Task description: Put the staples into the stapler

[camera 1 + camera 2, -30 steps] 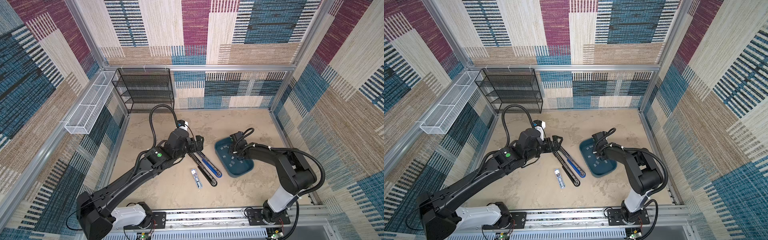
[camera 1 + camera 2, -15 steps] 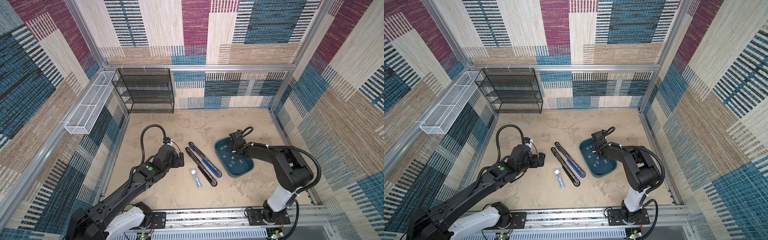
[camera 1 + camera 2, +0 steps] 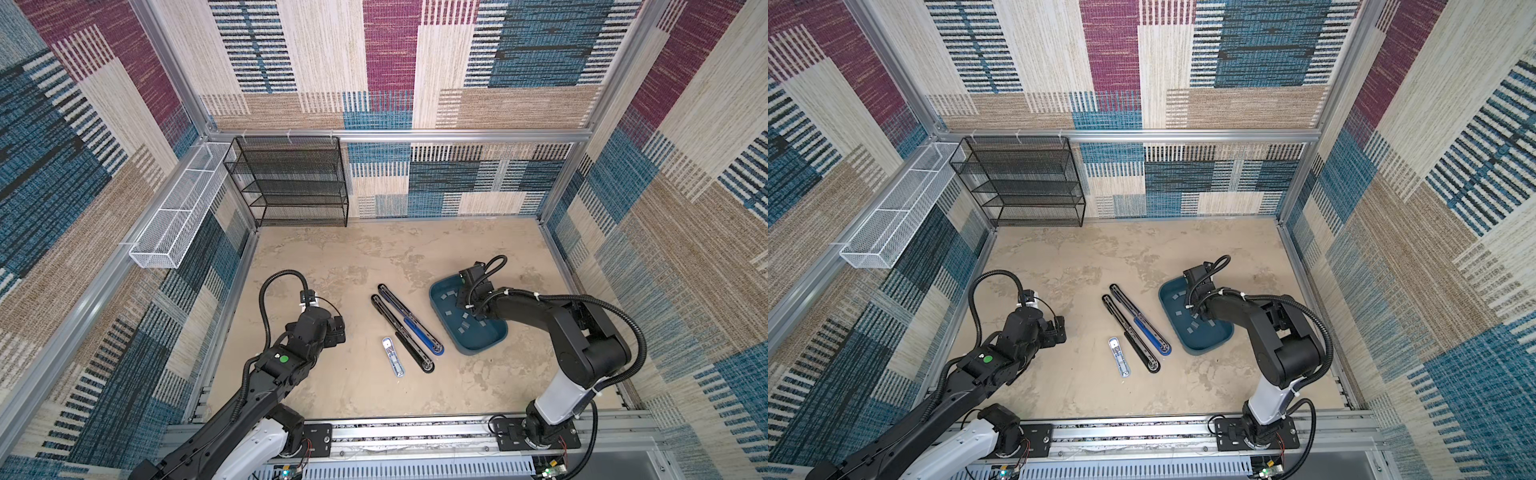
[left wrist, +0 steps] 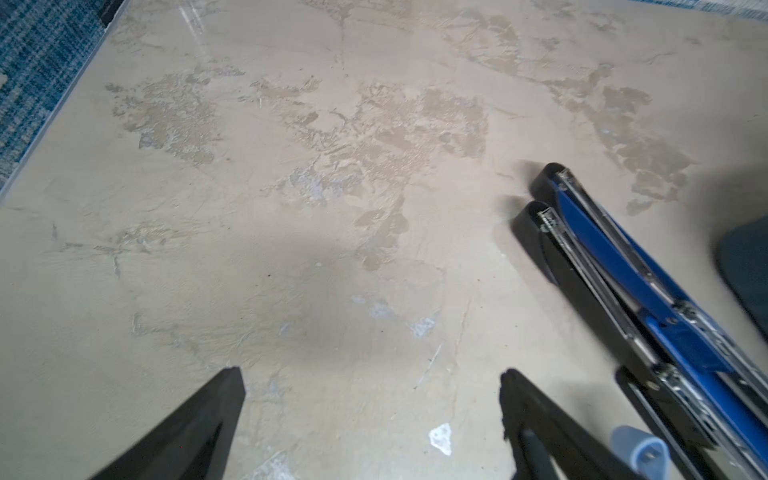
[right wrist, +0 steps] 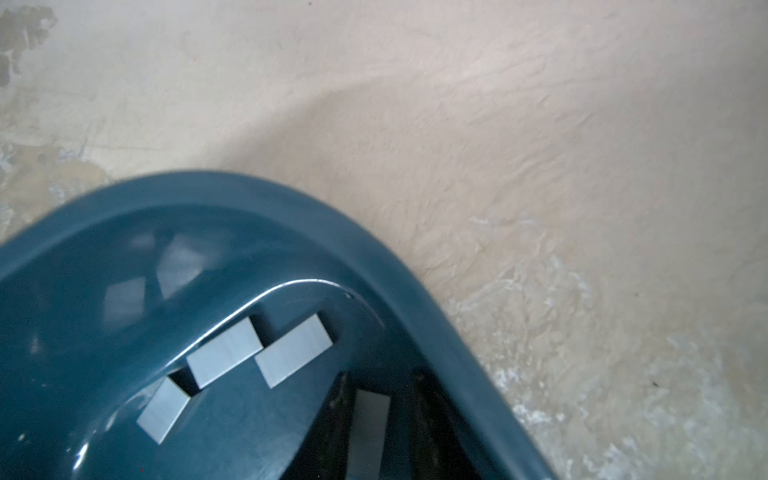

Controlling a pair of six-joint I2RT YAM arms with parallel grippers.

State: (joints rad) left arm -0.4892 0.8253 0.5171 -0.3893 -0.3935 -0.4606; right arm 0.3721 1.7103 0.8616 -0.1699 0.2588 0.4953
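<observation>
- Both top views show the left gripper (image 3: pixel 336 330) low over the table (image 3: pixel 353 390), left of everything else and well apart from the staplers.
- Left wrist view: its fingers (image 4: pixel 216 415) stand spread wide, with only bare table between them and nothing held.
- Next comes a short pale-blue piece (image 3: pixel 392 356). It lies flat just beside the black stapler's near end, and its long axis is close to parallel with the stapler's.
- At mid-table two opened-out staplers lie as long bars side by side, one black and one blue. Their long axes run on a diagonal from far-left to near-right. In the left wrist view, metal channels face up along both bars.
- A teal tray (image 3: pixel 482 347) sits just right of the staplers, apart from them.
- The staples (image 3: pixel 449 313) lie flat on the tray floor, scattered and pointing in different directions. In the right wrist view three lie by the curved corner wall, two of them parallel.
- The right gripper (image 3: pixel 462 297) reaches down into the tray's far corner. In the right wrist view one strip (image 5: pixel 368 432) shows between its dark fingers, lying lengthwise along them. The jaws are drawn narrow about the strip, but I cannot tell whether they actually pinch it.
</observation>
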